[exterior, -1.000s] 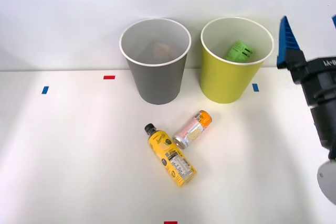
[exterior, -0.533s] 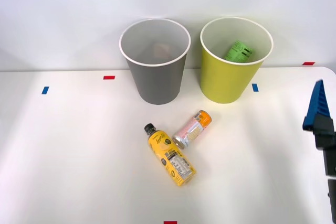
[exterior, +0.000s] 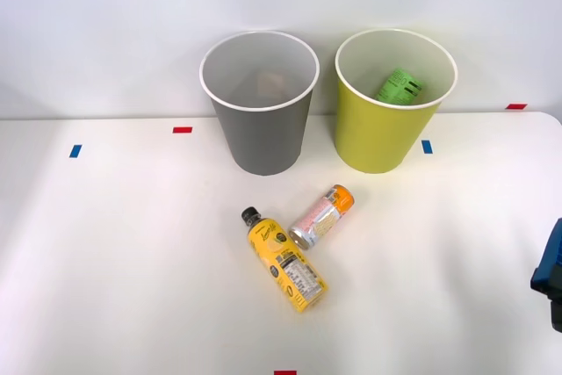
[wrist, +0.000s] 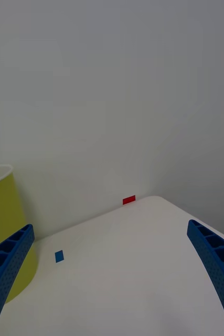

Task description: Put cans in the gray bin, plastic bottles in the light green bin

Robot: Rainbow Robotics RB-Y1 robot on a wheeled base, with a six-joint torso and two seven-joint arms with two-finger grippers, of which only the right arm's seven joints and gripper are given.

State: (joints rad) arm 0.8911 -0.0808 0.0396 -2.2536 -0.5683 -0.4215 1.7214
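Observation:
The pink and silver can (exterior: 321,216) with an orange end lies on its side on the white table, touching the yellow black-capped bottle (exterior: 286,260) lying beside it. Behind them stand the gray bin (exterior: 260,103) and the light green bin (exterior: 394,101), and a green bottle (exterior: 399,87) rests inside the light green one. My right gripper (exterior: 553,274) is at the table's right edge, far from the can and bottle. In the right wrist view its blue fingers (wrist: 214,273) are spread wide with nothing between them, and the light green bin (wrist: 1,226) stands beside one finger.
Small red tape marks (exterior: 183,130) and blue tape marks (exterior: 427,147) dot the table. The table's rounded far right corner (wrist: 159,202) meets a plain white wall.
My right gripper has dropped from beside the light green bin's rim down along the right edge, nearly leaving the front view. The can and bottles have stayed put.

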